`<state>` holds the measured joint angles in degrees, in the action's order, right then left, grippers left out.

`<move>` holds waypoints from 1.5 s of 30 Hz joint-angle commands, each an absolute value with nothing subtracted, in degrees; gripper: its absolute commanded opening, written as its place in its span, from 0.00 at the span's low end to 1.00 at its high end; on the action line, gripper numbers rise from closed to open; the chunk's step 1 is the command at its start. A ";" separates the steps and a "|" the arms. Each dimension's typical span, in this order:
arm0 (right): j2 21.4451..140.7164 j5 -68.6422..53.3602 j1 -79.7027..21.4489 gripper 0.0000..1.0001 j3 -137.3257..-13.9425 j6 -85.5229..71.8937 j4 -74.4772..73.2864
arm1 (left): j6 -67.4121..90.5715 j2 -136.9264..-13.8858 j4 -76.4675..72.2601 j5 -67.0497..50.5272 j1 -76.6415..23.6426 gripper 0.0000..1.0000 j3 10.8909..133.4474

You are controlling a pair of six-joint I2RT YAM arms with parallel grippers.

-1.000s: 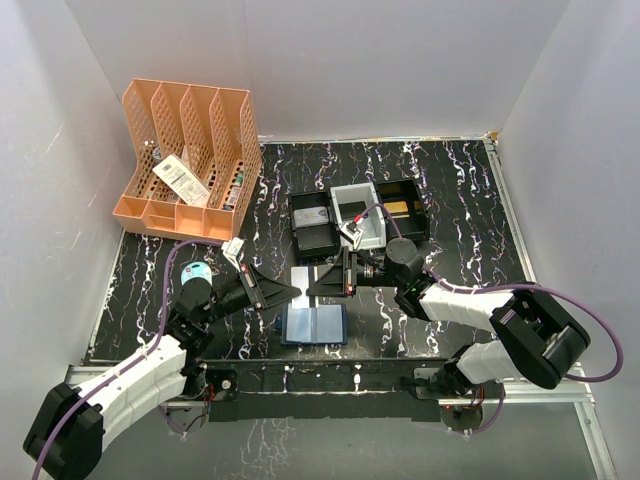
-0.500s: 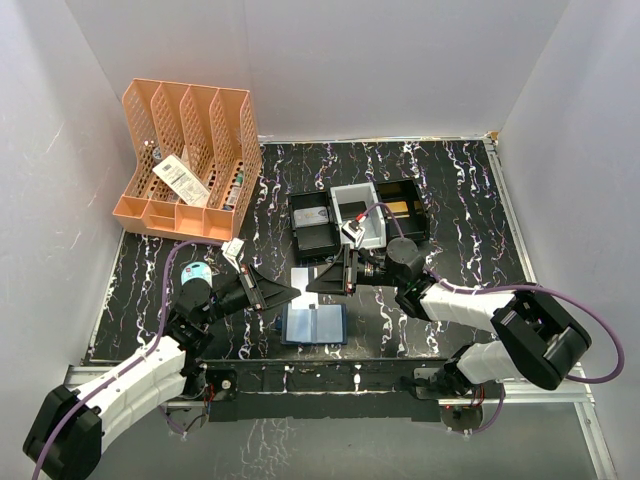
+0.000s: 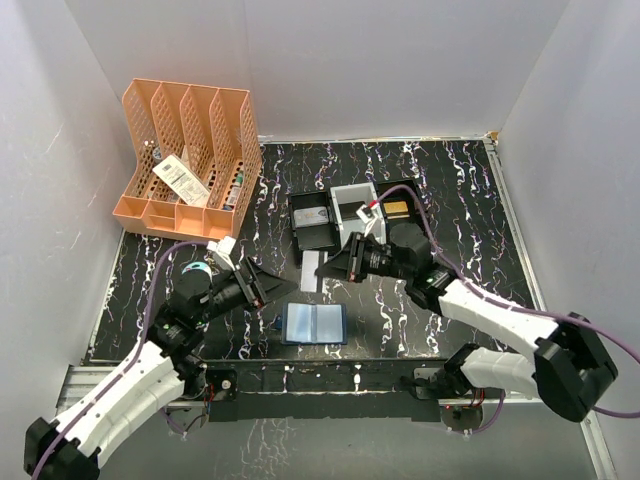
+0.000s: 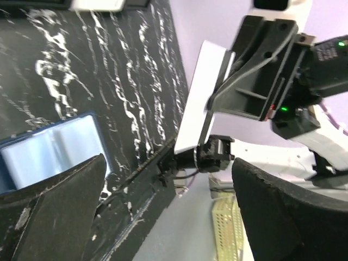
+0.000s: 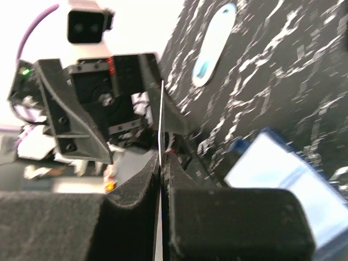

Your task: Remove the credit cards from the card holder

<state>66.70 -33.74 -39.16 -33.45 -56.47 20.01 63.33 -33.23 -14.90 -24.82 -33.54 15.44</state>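
Right gripper (image 5: pixel 163 163) around 1 credit card (image 4: pixel 202 98)

Lab test booth (plain white walls (image 3: pixel 400 60))

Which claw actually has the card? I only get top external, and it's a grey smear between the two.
Observer: The right one. Right wrist shows the right claw shut on the card, which is edge-on between its pads.
Operator: Left one touching it?
Observer: No. Left wrist shows the left claw wide open and gripping nothing. The card hangs beyond its fingertips.
Operator: What's the teal thing half under the left arm?
Observer: Right wrist shows it whole: a pale oval case lying flat.
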 commanded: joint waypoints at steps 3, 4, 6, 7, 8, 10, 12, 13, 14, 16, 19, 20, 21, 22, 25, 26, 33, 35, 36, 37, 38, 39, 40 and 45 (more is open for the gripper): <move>58.95 -17.42 -37.76 0.00 -40.20 -35.31 -2.41 | 51.64 -28.68 18.83 -8.99 -33.38 0.99 25.34; 57.86 -15.64 -37.73 0.00 -40.31 -33.74 -3.21 | 49.19 -29.40 22.28 -6.93 -33.36 0.99 27.03; 55.82 -13.17 -37.72 0.00 -40.34 -30.91 -3.87 | 45.62 -31.85 28.76 -1.80 -33.38 0.99 30.68; 55.21 -12.08 -37.71 0.00 -40.48 -29.45 -4.24 | 44.28 -33.49 31.49 0.76 -33.33 0.99 33.28; 54.77 -11.74 -37.71 0.00 -40.63 -28.41 -4.23 | 43.35 -35.10 33.07 2.52 -33.37 0.99 34.70; 54.86 -11.56 -37.85 0.00 -41.66 -26.96 -4.95 | 40.69 -38.12 33.20 3.35 -33.38 0.99 37.28; 55.37 -11.44 -38.46 0.00 -42.64 -25.13 -5.61 | 38.68 -41.48 34.26 5.49 -33.31 0.99 40.72; 55.71 -10.06 -39.06 0.00 -43.20 -24.15 -6.56 | 36.89 -43.30 34.91 6.03 -33.35 0.99 42.46; 56.14 -8.25 -40.04 0.00 -44.10 -22.70 -7.52 | 35.27 -45.60 36.23 7.15 -33.32 0.99 44.53; 56.53 -4.41 -41.49 0.00 -45.33 -19.53 -9.36 | 31.90 -47.92 38.01 10.54 -33.27 0.99 48.23; 56.60 2.06 -44.96 0.00 -47.08 -14.38 -11.03 | 26.66 -50.45 37.71 14.24 -31.28 0.99 50.69; 56.52 4.39 -45.76 0.00 -47.33 -12.74 -11.08 | 25.07 -50.97 37.42 13.96 -29.31 0.99 51.00; 56.58 6.72 -46.47 0.00 -47.38 -11.24 -10.84 | 23.06 -51.37 37.03 12.83 -26.86 0.99 51.04; 56.72 8.61 -47.22 0.00 -47.34 -9.44 -10.44 | 21.89 -51.70 36.68 11.50 -23.78 0.99 50.75; 58.27 12.82 -48.38 0.00 -46.58 -2.45 -8.96 | 20.30 -50.10 34.17 10.46 -15.17 0.99 48.16; 59.24 13.69 -48.42 0.00 -46.34 -0.05 -8.39 | 20.71 -48.55 32.46 11.81 -13.77 0.99 46.42; 67.86 12.82 -48.52 0.00 -48.96 15.64 0.08 | 22.19 -36.72 28.92 11.88 -13.36 0.99 41.73; 70.99 11.26 -48.52 0.00 -51.28 19.84 0.96 | 21.87 -34.83 28.00 11.77 -13.40 0.99 41.04; 72.79 10.81 -48.52 0.00 -52.75 21.42 0.59 | 21.67 -34.58 27.81 11.81 -13.43 0.99 40.81; 74.43 10.39 -48.52 0.00 -54.24 22.89 0.38 | 21.51 -35.00 27.82 11.78 -13.41 0.99 40.85; 76.07 10.19 -48.49 0.00 -55.11 24.34 0.85 | 21.45 -35.74 27.98 11.58 -13.35 0.99 41.08; 78.02 10.17 -48.51 0.00 -55.93 25.55 1.63 | 21.37 -36.62 28.15 11.40 -13.42 0.99 41.25; 79.45 9.99 -48.52 0.00 -56.77 26.60 2.47 | 21.22 -37.57 28.35 11.16 -13.41 0.99 41.56; 87.90 8.71 -48.52 0.00 -63.23 31.23 1.45 | 20.83 -39.36 28.96 11.29 -13.37 0.99 42.33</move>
<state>83.22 10.13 -48.27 -56.95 24.49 -1.80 22.02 -38.96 28.75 11.40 -13.47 41.76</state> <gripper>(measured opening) 0.009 0.985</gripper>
